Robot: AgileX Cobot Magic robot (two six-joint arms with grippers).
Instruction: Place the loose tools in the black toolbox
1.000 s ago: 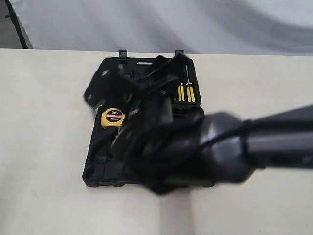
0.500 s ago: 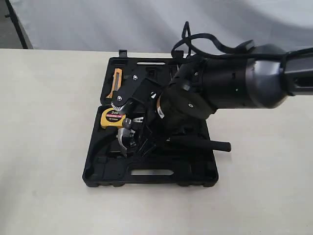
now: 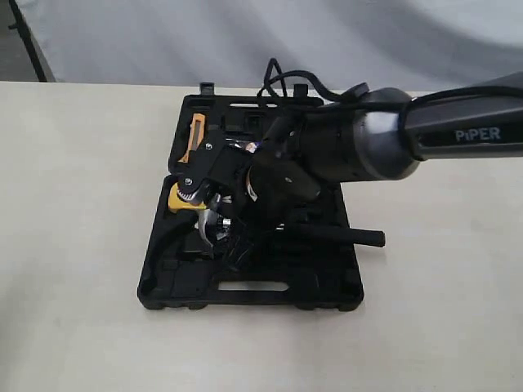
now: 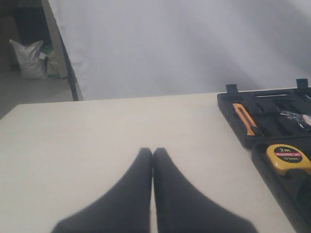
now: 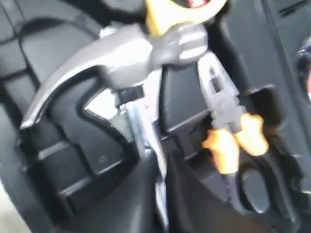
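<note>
Both right fingers [image 5: 129, 199] dropped lower, now closing at claw hammer [image 5: 126, 53] shaft.

Black toolbox [image 3: 159, 273]; claw hammer [image 5: 121, 53] with chrome head and black handle; yellow tape measure [image 4: 287, 158] with a black-and-red label; pliers [image 5: 228, 131] with orange handles; beige table [image 3: 73, 212].

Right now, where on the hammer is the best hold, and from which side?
Probably the chrome shaft just below the head, from above, straddling it. The hammer lies across the toolbox, so only its top is free; the shaft is slim and straight, the head wide and curved. The right pincer is closing there.
</note>
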